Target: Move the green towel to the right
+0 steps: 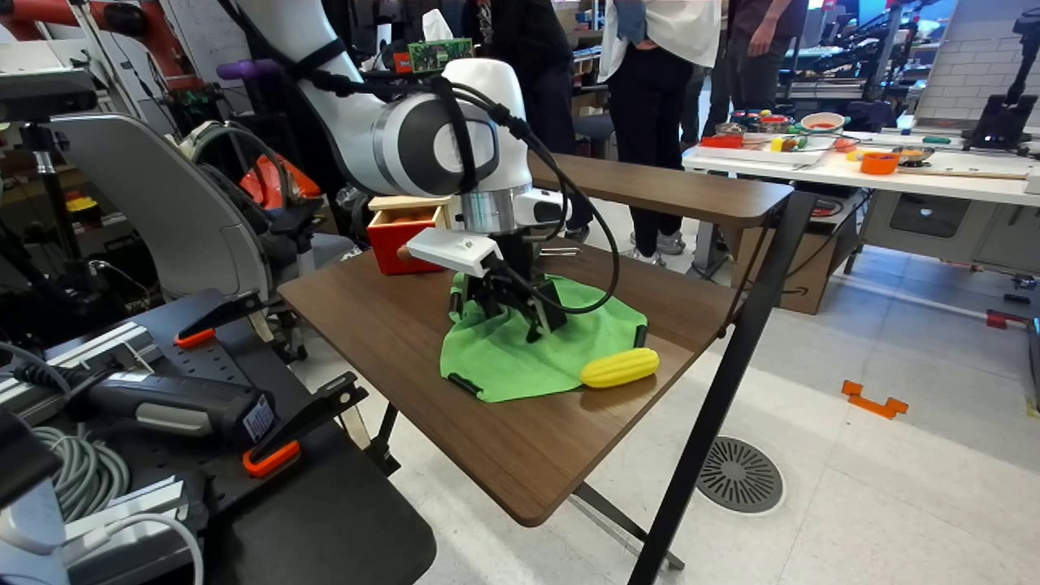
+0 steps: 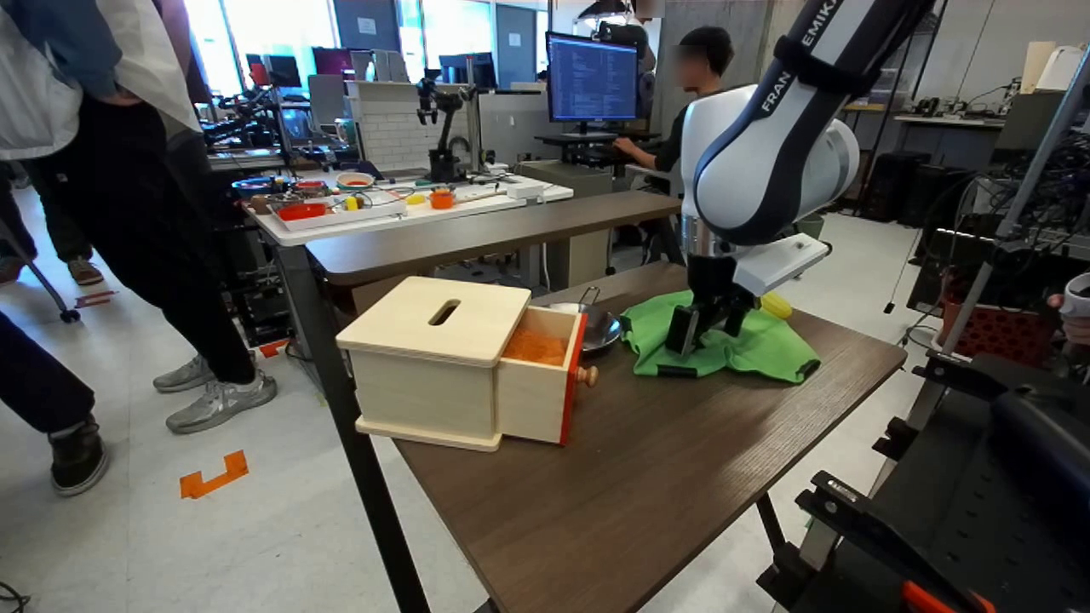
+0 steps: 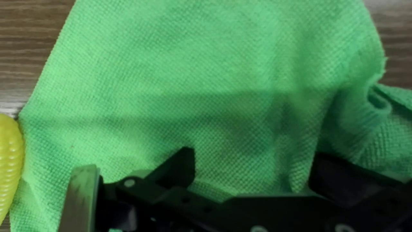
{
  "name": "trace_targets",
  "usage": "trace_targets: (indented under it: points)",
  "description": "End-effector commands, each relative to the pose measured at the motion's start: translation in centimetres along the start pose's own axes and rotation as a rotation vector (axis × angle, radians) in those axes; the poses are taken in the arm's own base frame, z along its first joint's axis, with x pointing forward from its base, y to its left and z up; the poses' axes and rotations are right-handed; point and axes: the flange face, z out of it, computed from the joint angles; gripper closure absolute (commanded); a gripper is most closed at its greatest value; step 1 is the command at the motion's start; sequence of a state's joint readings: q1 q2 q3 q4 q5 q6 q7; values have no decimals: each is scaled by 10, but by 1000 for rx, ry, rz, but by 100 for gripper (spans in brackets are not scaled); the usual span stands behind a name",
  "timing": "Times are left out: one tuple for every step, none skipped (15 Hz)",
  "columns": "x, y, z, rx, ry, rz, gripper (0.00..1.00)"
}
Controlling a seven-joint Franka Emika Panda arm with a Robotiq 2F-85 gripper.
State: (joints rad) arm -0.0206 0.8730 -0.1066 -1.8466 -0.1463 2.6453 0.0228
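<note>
The green towel (image 1: 520,374) lies rumpled on the brown table, with small black pieces along its edges. It also shows in an exterior view (image 2: 771,345) and fills most of the wrist view (image 3: 180,71), with folds at the right. My gripper (image 1: 520,318) points down at the towel's middle; it also shows in an exterior view (image 2: 708,330). In the wrist view the fingers (image 3: 252,164) are wide apart, with towel cloth between and below them. The fingertips are at the cloth; whether they press on it I cannot tell.
A yellow corn-like object (image 1: 620,368) lies against the towel's edge, also in the wrist view (image 3: 9,161). A wooden box (image 2: 434,375) with a red-fronted drawer pulled out stands on the table (image 2: 639,485). A small metal pan (image 2: 602,330) sits between box and towel.
</note>
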Motion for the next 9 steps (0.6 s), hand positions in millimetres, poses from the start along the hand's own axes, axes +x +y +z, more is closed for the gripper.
trace_targets:
  points:
    - [18,11,18,-18,-29,56,0]
    - [21,12,18,-20,-31,64,0]
    - [24,13,18,-23,-32,70,0]
    - [26,14,17,-26,-34,75,0]
    - [29,14,17,-27,-35,81,0]
    - [31,14,16,-28,-35,86,0]
    - [33,15,14,-28,-33,92,0]
    - [35,15,13,-30,-30,97,0]
    - [37,15,11,-31,-27,102,0]
